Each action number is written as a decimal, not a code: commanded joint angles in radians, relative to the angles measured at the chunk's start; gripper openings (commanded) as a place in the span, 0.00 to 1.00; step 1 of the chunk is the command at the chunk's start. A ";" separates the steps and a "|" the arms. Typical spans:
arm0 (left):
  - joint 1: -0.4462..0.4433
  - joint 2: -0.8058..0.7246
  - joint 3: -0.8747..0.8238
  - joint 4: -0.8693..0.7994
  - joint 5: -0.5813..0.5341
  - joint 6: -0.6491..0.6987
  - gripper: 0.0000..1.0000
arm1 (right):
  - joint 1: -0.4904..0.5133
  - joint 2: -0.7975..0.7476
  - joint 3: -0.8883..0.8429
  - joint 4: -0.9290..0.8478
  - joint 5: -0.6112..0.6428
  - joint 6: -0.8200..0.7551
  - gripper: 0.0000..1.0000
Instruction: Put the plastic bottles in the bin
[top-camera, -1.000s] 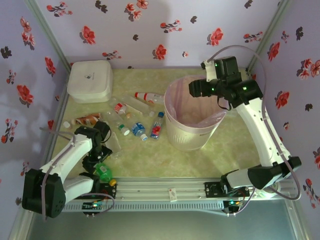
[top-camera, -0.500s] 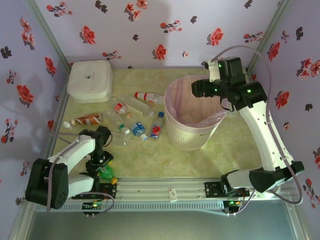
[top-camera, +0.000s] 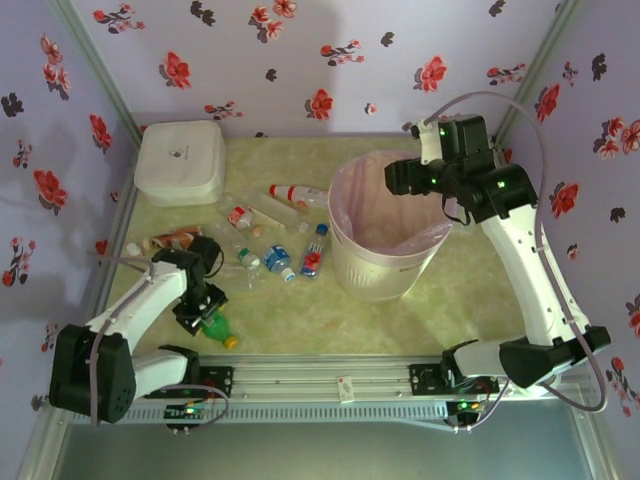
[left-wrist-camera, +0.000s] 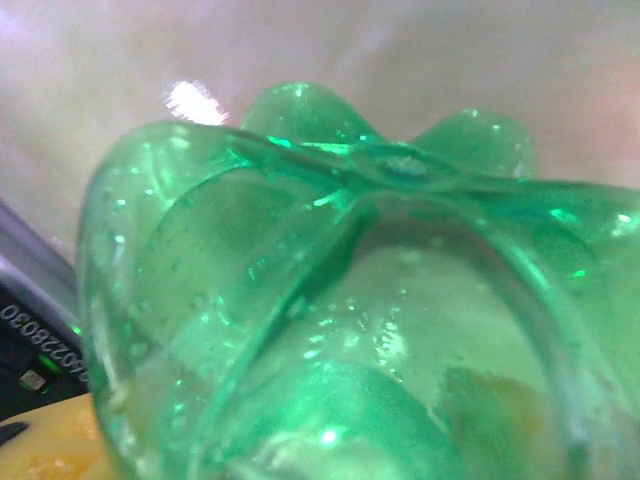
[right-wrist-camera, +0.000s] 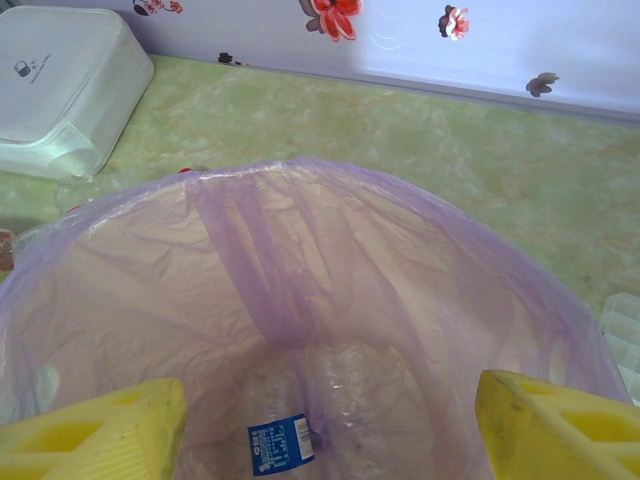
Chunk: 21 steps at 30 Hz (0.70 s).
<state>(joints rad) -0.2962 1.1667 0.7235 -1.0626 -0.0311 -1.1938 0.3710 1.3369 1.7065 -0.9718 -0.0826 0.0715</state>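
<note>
Step in hand: pick-up. The left hand (top-camera: 203, 308) sits on the green bottle (top-camera: 214, 328), which lies on the worktop (top-camera: 320, 322) well apart from the bin (top-camera: 370, 272); clamped or not, cannot tell. The right hand (right-wrist-camera: 325, 430) hangs over the bin, spread wide and empty. Next likely needs a firm grasp, a lift, and a carry over the rim.

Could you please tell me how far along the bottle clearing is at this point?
Done: at least one clear bottle with a blue label lies in the bin; the right pincer hangs open above it. In hand: the left pincer is at the green bottle, grip unclear. Left: several bottles lie on the table.
</note>
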 joint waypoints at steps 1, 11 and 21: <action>0.006 -0.027 0.109 -0.026 -0.060 0.088 0.58 | -0.007 -0.011 -0.014 -0.017 -0.012 0.022 0.77; 0.006 0.049 0.424 0.107 -0.126 0.374 0.38 | -0.007 -0.068 -0.065 0.015 -0.102 0.070 0.77; 0.013 0.102 0.491 0.499 0.145 0.596 0.03 | -0.003 -0.076 -0.025 0.042 -0.252 0.123 0.77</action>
<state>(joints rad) -0.2913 1.2407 1.1584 -0.6922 0.0132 -0.7067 0.3710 1.2587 1.6463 -0.9482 -0.2523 0.1661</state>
